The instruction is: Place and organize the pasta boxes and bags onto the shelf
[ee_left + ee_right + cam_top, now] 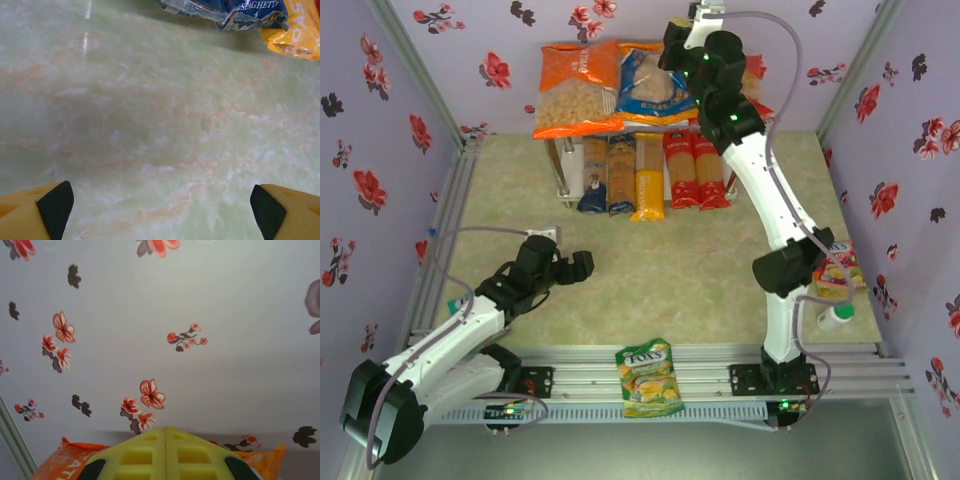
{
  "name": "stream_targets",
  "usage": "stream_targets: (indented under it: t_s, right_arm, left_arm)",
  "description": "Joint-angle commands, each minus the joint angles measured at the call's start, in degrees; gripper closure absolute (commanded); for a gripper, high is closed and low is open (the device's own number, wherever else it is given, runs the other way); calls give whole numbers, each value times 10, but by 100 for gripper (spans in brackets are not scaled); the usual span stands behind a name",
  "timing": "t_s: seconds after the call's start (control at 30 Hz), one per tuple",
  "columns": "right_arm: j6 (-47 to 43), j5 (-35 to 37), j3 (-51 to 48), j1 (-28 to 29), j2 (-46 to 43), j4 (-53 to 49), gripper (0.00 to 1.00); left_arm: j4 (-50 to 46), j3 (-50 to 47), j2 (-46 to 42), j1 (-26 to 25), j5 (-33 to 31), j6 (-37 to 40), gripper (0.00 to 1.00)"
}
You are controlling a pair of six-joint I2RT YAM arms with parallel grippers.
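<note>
Top view: floral lilac walls (450,60) enclose a pale marbled desk (650,270). On the far shelf (563,170), bags (575,90) lie on the upper tier and pasta boxes (650,175) on the lower.

Left wrist view: the left claw (161,207) is spread wide over bare desk.

Right wrist view: the right claw (165,432) is closed, fingers together, facing the wall above an orange bag (62,462).

The left claw (160,206) gapes above the table (150,110), blue-ended box (250,12) and yellow box (296,35) seemingly touching beyond.
</note>
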Motion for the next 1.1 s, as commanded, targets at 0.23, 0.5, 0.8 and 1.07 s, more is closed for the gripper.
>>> stream_targets:
  t_s: [0.23, 0.5, 0.8, 1.07]
  right_arm:
    - [-22, -24, 119, -11, 115, -139, 100]
    - [-4, -23, 115, -19, 142, -234, 100]
    - [17, -57, 114, -24, 138, -247, 63]
    - [28, -76, 71, -24, 91, -164, 39]
  left_arm:
    - [-8, -3, -6, 11, 3, 10, 5]
    - [-8, -3, -4, 15, 3, 14, 4]
    - [-8, -7, -6, 16, 3, 13, 2]
    - [-2, -17, -7, 17, 3, 12, 2]
